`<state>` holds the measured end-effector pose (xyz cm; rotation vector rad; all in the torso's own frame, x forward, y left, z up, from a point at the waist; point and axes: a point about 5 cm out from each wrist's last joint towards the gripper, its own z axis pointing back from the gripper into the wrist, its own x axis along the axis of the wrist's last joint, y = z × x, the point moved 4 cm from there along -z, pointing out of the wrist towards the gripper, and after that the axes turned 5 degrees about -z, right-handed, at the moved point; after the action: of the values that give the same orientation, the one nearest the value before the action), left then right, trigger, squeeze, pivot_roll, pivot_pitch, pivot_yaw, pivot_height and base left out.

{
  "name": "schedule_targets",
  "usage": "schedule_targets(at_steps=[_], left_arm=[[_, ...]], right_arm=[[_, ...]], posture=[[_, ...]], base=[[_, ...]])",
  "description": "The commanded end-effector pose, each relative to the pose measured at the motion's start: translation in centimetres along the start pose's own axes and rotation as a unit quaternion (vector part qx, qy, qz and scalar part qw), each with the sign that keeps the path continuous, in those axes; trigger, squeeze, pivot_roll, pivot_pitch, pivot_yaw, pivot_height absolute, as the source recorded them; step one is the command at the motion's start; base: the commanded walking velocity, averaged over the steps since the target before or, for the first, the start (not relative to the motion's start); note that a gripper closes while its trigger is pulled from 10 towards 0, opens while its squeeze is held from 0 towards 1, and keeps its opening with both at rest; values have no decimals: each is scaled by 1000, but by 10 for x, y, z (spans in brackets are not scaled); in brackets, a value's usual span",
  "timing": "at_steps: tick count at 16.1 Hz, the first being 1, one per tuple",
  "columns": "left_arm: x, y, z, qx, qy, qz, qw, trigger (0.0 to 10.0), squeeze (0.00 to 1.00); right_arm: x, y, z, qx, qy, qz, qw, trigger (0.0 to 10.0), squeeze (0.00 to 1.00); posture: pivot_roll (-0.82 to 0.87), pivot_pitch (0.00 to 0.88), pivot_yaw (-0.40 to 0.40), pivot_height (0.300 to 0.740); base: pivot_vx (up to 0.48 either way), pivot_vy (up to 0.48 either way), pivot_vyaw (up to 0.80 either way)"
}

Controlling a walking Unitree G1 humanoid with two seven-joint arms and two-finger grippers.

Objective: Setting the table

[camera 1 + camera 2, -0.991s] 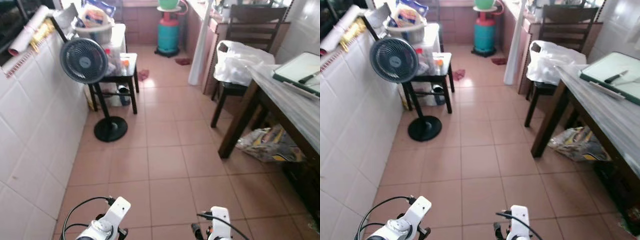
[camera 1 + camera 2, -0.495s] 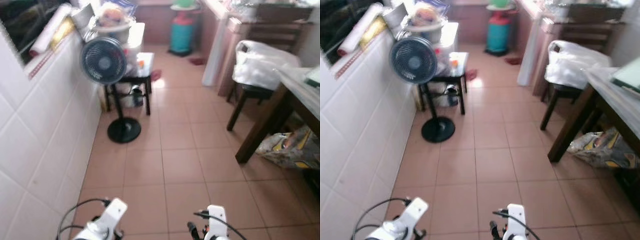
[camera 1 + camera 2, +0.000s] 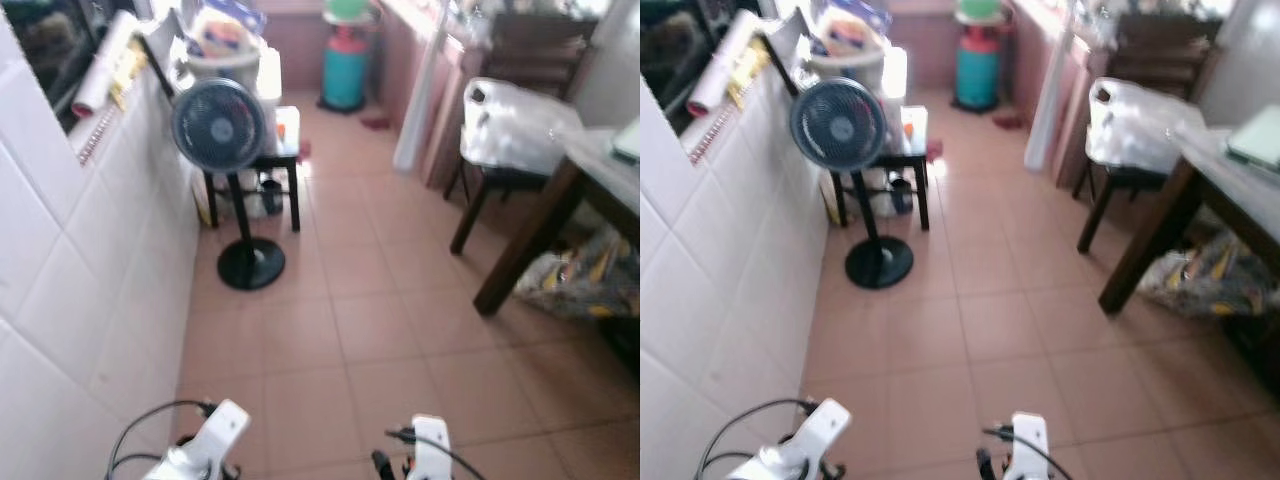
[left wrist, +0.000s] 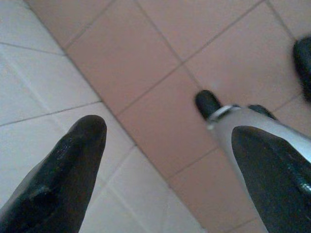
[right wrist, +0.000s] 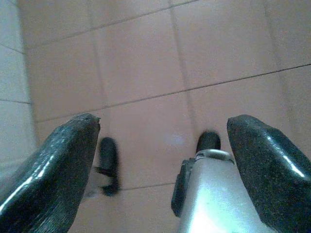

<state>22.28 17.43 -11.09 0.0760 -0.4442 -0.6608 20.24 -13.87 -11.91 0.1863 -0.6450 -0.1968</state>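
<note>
Both my left gripper (image 4: 167, 160) and right gripper (image 5: 163, 167) hang released, empty; table (image 3: 1230, 195) right of the fan (image 3: 217, 128).

Open tiled floor (image 3: 350, 330) straight to 12 o'clock; fan (image 3: 218, 128) blocks 11, dark table (image 3: 560, 210) crowds 2.

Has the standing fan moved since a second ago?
No. The standing fan still stands in front of the black side table beside the tiled wall; the camera shifted, not the fan.
</note>
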Motion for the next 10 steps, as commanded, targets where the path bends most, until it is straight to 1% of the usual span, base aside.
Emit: schedule_targets(at_steps=[1, 3, 4, 5, 6, 9, 10], left_arm=[[8, -12, -2, -15, -12, 2, 1000, 10000, 0], [9, -13, -2, -22, -19, 12, 999, 10000, 0], [9, -14, -2, -25, -22, 21, 999, 10000, 0], [7, -15, -2, -22, -23, 62, 998, 10000, 0], [7, -15, -2, -21, -23, 71, 997, 10000, 0], [7, -15, -2, -22, -25, 69, 997, 10000, 0], [7, -15, -2, -23, -25, 67, 997, 10000, 0]], right_arm=[[-1, -16, 3, -24, 1, -3, 1000, 10000, 0], [0, -19, 3, -32, -1, -3, 999, 10000, 0], [0, -24, 4, -40, -1, -4, 999, 10000, 0], [-5, -38, 8, -62, 5, -15, 998, 10000, 0], [-8, -43, 10, -68, 9, -15, 998, 10000, 0], [-18, -54, 15, -84, 21, -18, 996, 10000, 0], [-20, -55, 15, -86, 23, -21, 996, 10000, 0]], posture=[[21, 39, 5, 740], [23, 39, 2, 740], [28, 40, -3, 740], [32, 42, -6, 740], [32, 42, -7, 740], [31, 40, -8, 740], [25, 43, -7, 740]], base=[[0, 0, 0], [0, 0, 0], [0, 0, 0], [0, 0, 0], [0, 0, 0], [0, 0, 0], [0, 0, 0]])
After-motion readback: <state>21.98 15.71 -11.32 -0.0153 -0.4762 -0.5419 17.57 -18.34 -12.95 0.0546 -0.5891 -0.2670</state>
